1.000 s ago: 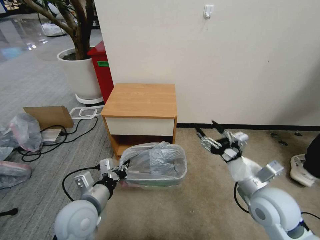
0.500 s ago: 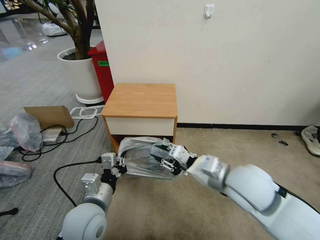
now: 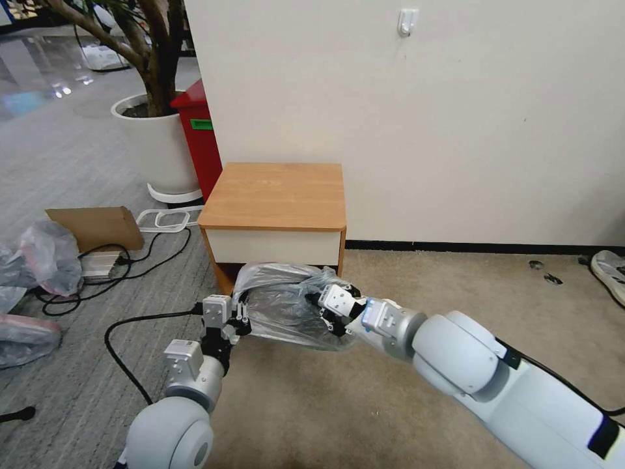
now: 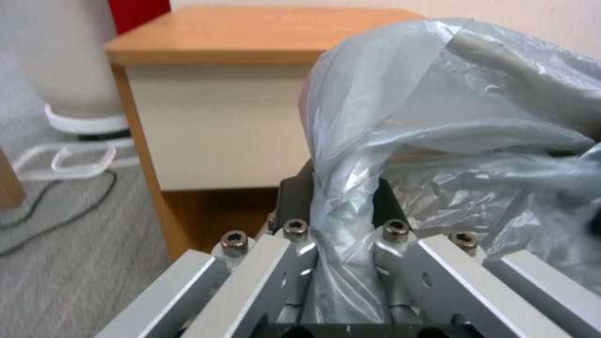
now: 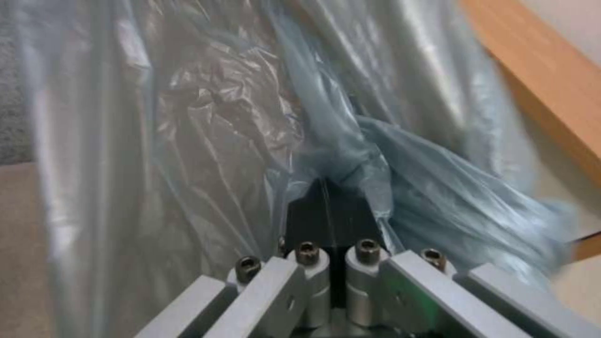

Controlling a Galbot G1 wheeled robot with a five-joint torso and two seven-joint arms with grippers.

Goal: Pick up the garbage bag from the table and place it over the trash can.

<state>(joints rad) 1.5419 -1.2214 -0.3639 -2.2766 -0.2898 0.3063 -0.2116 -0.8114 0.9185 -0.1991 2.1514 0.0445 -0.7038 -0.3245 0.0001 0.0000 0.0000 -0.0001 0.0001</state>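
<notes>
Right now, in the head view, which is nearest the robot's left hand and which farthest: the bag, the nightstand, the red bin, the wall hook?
1. Bag, in the left hand.
2. Nightstand, just behind.
3. Red bin, farther back left.
4. Wall hook, high on the wall.

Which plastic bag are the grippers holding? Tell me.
The translucent grey garbage bag before the table, pinched by the left gripper and right gripper. The pale bundles lie untouched farther left.
</notes>
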